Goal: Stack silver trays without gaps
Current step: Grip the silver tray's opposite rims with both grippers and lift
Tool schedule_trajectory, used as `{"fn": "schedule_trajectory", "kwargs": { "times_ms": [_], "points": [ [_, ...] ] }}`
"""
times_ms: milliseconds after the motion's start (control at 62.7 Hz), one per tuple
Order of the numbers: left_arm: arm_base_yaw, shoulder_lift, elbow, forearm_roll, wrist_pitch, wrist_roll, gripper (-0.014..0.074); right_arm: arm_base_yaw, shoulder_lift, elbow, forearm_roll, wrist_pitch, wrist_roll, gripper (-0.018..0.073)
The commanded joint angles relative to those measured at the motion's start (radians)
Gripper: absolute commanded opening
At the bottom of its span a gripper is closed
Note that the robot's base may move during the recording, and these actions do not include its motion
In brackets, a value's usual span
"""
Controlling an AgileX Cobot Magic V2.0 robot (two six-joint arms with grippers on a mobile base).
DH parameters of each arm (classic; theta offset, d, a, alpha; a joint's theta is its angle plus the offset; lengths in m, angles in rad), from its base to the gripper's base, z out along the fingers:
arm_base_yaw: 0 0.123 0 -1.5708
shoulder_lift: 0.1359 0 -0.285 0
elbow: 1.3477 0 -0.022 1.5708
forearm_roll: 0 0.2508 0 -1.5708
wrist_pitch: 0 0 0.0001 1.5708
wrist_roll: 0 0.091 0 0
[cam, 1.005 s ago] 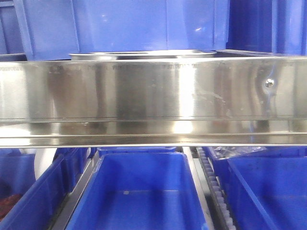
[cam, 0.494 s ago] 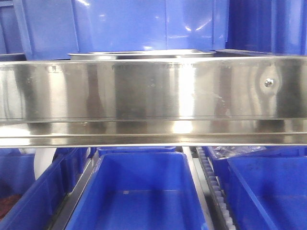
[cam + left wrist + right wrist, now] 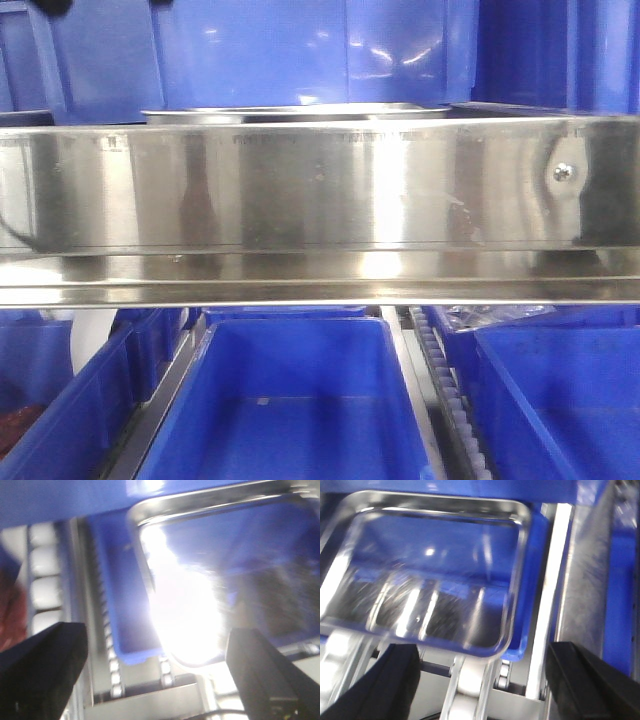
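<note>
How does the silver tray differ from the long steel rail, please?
The silver tray is a shallow basin with rounded corners; the steel rail is a flat strip. The rail spans the whole front view; the tray shows there only as a thin edge above it. The rail carries a screw, the tray none visible. Both are shiny metal.

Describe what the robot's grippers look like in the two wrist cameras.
The left gripper and right gripper look alike. Each has two plain matte-black fingers, wedge-shaped, broad at the base and narrowing toward the tip. No markings are legible in the blur.
</note>
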Motion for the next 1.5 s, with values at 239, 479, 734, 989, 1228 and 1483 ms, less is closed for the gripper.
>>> {"fn": "schedule_trajectory", "kwargs": {
  "times_ms": [239, 479, 734, 989, 1228, 1483],
  "points": [
    [-0.003, 0.108, -0.134, 0.019, 0.018, -0.099, 0.0473, -0.001, 0.124, -0.095, -0.114, -0.024, 0.12, 0.0585],
    [-0.003, 0.176, -0.162, -0.017, 0.011, -0.101, 0.0473, -0.002, 0.166, -0.095, -0.114, -0.092, 0.12, 0.0538],
    [-0.003, 0.219, -0.162, -0.034, 0.007, -0.102, 0.0473, -0.002, 0.195, -0.095, -0.126, -0.118, 0.116, 0.0538],
    [-0.003, 0.229, -0.162, -0.042, -0.007, -0.102, 0.0473, -0.002, 0.223, -0.095, -0.132, -0.137, 0.094, 0.0538],
    [-0.003, 0.244, -0.162, -0.06, -0.01, -0.102, 0.0473, -0.002, 0.256, -0.095, -0.132, -0.126, 0.074, 0.0538],
    [-0.003, 0.264, -0.162, -0.064, -0.005, -0.102, 0.0473, -0.002, 0.262, -0.094, -0.132, -0.129, 0.074, 0.0516]
  ]
}}
